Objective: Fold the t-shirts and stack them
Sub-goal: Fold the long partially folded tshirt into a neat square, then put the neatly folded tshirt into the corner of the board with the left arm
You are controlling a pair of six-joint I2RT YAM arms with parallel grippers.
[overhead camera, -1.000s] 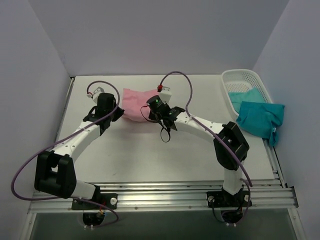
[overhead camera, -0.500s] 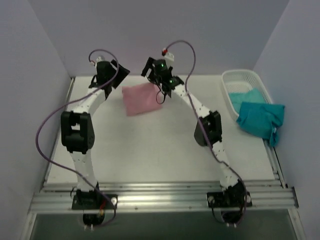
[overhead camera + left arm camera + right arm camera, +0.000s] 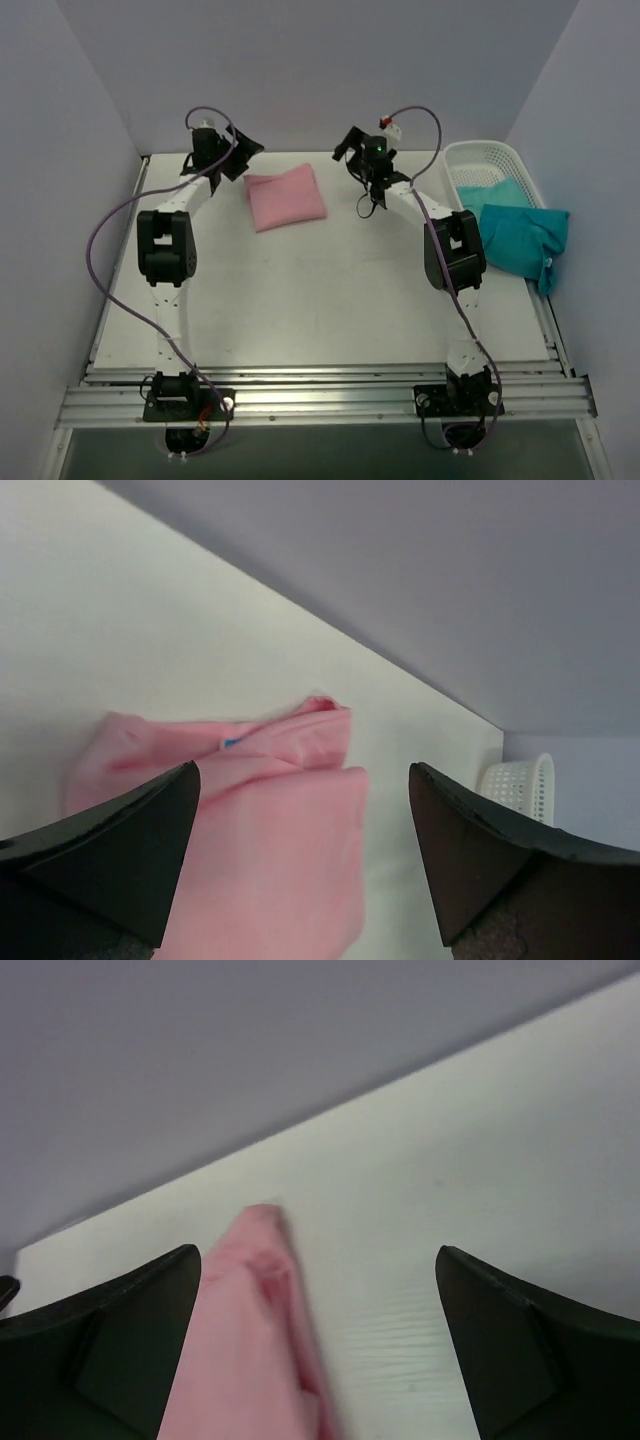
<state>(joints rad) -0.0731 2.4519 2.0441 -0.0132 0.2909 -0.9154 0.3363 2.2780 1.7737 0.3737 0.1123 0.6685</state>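
Note:
A light pink t-shirt [image 3: 287,197] lies folded as a small rectangle at the back of the table, with a blue neck label showing in the left wrist view. My left gripper [image 3: 244,150] hangs open just left of and above it, holding nothing. My right gripper [image 3: 348,150] hangs open to its right, also holding nothing. In the left wrist view the pink t-shirt [image 3: 260,830] lies below the open left gripper [image 3: 302,770]. In the right wrist view the pink t-shirt [image 3: 250,1350] sits beside the left finger of the open right gripper [image 3: 318,1255]. A teal t-shirt [image 3: 520,237] drapes over the basket's side.
A white lattice basket [image 3: 480,153] stands at the back right, with another teal t-shirt [image 3: 490,190] inside it. The back wall rises close behind both grippers. Both arms stretch far over the table. The basket [image 3: 520,785] shows small in the left wrist view.
Both grippers opened and let go of the pink t-shirt, then pulled apart toward the back wall. The shirt now lies folded flat.

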